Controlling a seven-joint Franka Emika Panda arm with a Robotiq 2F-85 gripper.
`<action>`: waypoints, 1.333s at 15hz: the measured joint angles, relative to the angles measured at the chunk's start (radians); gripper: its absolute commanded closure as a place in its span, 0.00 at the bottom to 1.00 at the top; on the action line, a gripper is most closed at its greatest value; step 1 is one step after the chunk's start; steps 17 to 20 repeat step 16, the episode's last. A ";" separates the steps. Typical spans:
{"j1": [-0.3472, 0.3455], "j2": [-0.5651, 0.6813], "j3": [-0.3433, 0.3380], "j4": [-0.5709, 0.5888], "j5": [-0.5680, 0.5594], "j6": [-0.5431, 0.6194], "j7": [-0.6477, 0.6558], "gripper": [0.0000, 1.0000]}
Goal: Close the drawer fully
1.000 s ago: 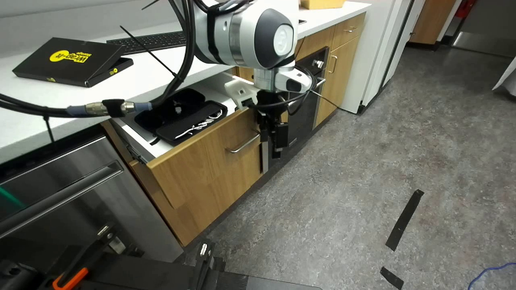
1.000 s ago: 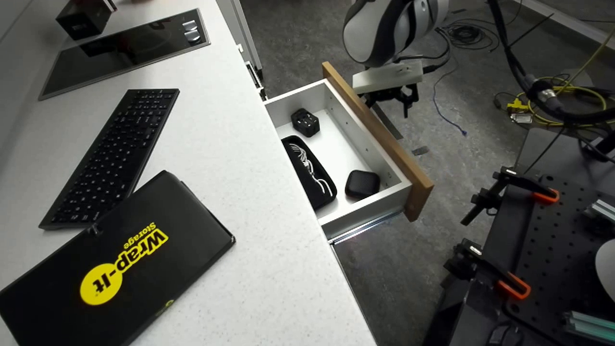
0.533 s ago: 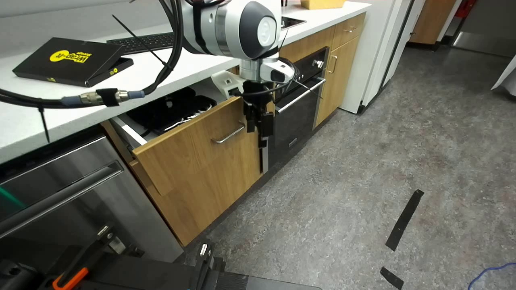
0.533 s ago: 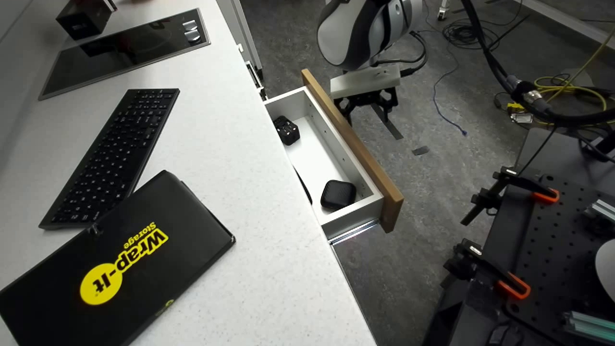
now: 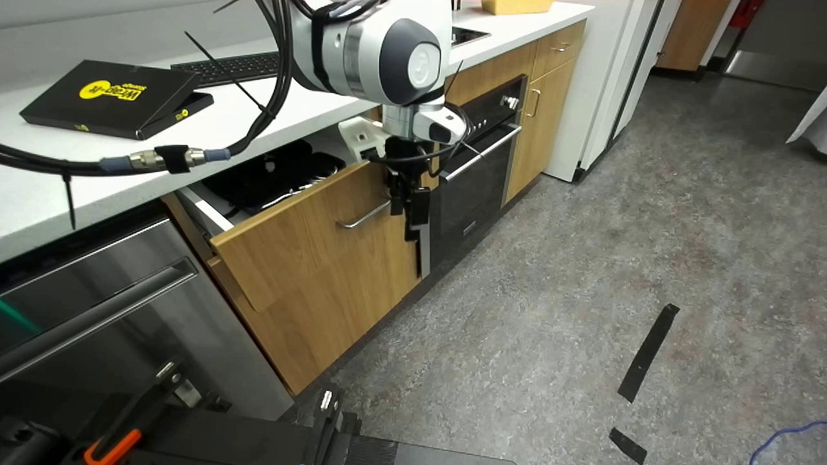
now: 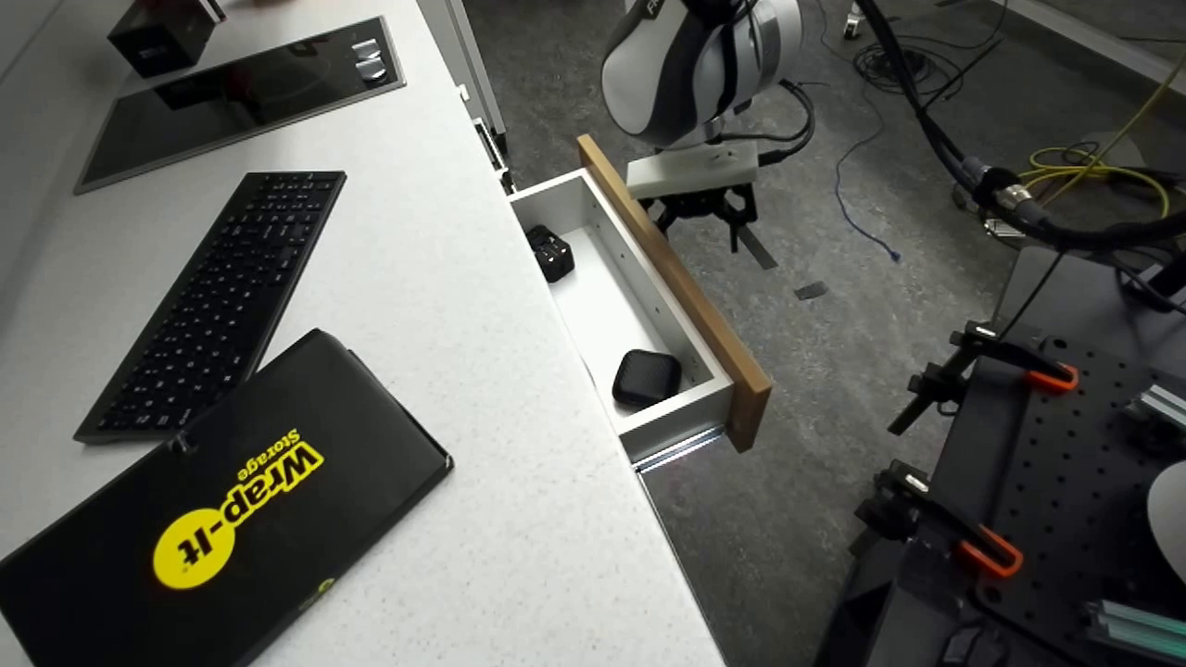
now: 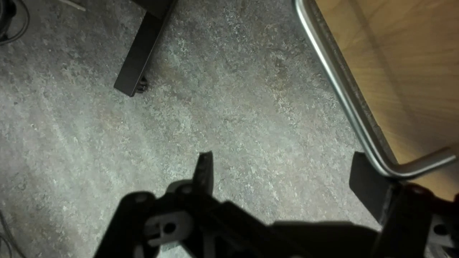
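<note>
The drawer (image 5: 294, 248) now sits further under the desk (image 6: 435, 241) than a second ago, yet partly out beside the hand (image 7: 282, 157), whose fingers (image 7: 204, 172) stand apart, so more pushing seems needed

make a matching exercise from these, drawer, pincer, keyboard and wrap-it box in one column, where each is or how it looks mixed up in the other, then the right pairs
Things
1. drawer
2. pincer
3. keyboard
4. Wrap-It box

Place, colour or state
A. black with yellow markings
B. on the counter, between the cooktop and the Wrap-It box
C. partway out, a small black case inside
D. jaws apart, near the bar handle

Pairs: 1-C, 2-D, 3-B, 4-A
</note>
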 measured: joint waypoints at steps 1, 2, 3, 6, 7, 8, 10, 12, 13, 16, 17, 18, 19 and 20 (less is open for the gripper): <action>-0.001 0.013 0.012 0.012 0.030 0.000 -0.009 0.00; -0.001 0.022 0.024 0.024 0.055 0.003 -0.017 0.00; 0.002 0.030 0.039 0.037 0.074 0.006 -0.020 0.00; 0.025 0.054 0.082 0.069 0.105 0.054 -0.020 0.00; 0.037 0.063 0.095 0.081 0.109 0.075 -0.020 0.00; 0.048 0.073 0.105 0.093 0.111 0.094 -0.020 0.00; 0.066 0.092 0.121 0.120 0.112 0.116 -0.020 0.00; 0.078 0.111 0.131 0.150 0.112 0.118 -0.020 0.00; 0.082 0.115 0.130 0.157 0.112 0.118 -0.019 0.00; 0.088 0.115 0.121 0.156 0.112 0.118 -0.019 0.00; 0.088 0.115 0.121 0.156 0.112 0.118 -0.019 0.00; 0.088 0.115 0.121 0.156 0.112 0.118 -0.019 0.00; 0.088 0.115 0.121 0.156 0.112 0.118 -0.019 0.00; 0.088 0.115 0.121 0.156 0.112 0.118 -0.019 0.00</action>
